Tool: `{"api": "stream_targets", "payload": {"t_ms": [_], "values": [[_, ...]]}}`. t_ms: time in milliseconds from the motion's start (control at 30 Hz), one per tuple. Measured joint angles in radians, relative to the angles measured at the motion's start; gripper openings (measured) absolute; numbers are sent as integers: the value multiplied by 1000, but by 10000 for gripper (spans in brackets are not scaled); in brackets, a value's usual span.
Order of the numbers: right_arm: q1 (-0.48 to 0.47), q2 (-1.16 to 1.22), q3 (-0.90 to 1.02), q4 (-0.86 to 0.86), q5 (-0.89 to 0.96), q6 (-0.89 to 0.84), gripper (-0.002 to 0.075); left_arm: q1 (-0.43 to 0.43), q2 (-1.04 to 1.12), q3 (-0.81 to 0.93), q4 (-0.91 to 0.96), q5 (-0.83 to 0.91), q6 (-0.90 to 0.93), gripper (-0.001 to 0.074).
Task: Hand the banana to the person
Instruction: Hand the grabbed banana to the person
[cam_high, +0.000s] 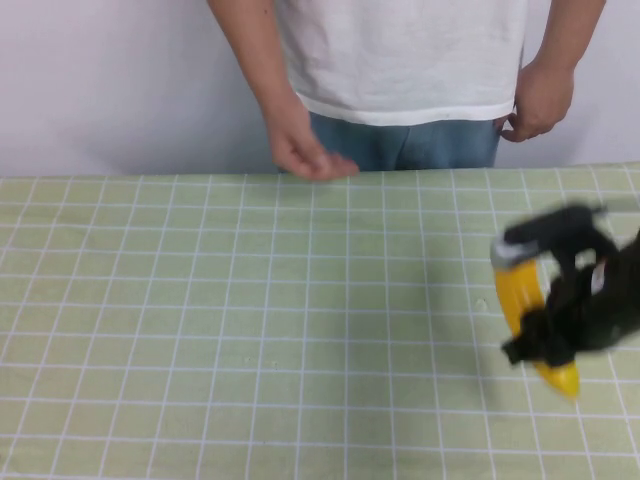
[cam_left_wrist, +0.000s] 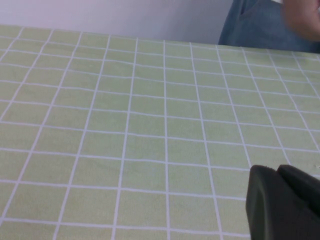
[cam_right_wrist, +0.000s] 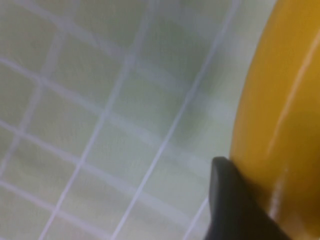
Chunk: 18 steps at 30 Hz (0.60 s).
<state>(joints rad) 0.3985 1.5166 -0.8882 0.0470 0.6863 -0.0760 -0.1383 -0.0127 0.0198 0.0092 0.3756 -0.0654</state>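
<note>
My right hand (cam_high: 545, 300), black, is clamped on the glossy bright-yellow curved plastic banana (cam_high: 520, 295) at the right side of the desk (cam_high: 250, 330), the green grid-patterned cloth surface, close to its right edge. Banana runs near-to-far, one end pointing to the near edge; it fills the right edge of the right wrist view (cam_right_wrist: 280, 115), one finger (cam_right_wrist: 235, 205) pressed against it. Person in white t-shirt and blue jeans (cam_high: 400, 70) stands behind the far edge, one palm (cam_high: 305, 150) at that edge left of centre. Desk between banana and that palm is open. My left hand (cam_left_wrist: 282, 205): only a black corner shows in the left wrist view, over the cloth; grip state can't tell.
</note>
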Motion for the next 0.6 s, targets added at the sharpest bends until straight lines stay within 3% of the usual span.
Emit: {"api": "stream_targets", "payload": {"t_ms": [167, 333, 600], "values": [[0, -45, -159, 7, 44, -117, 246, 0, 0, 0, 0, 0, 0, -4], [8, -34, -337, 189, 128, -176, 246, 0, 0, 0, 0, 0, 0, -4], [135, 89, -605, 331, 297, -197, 245, 0, 0, 0, 0, 0, 0, -4]]}}
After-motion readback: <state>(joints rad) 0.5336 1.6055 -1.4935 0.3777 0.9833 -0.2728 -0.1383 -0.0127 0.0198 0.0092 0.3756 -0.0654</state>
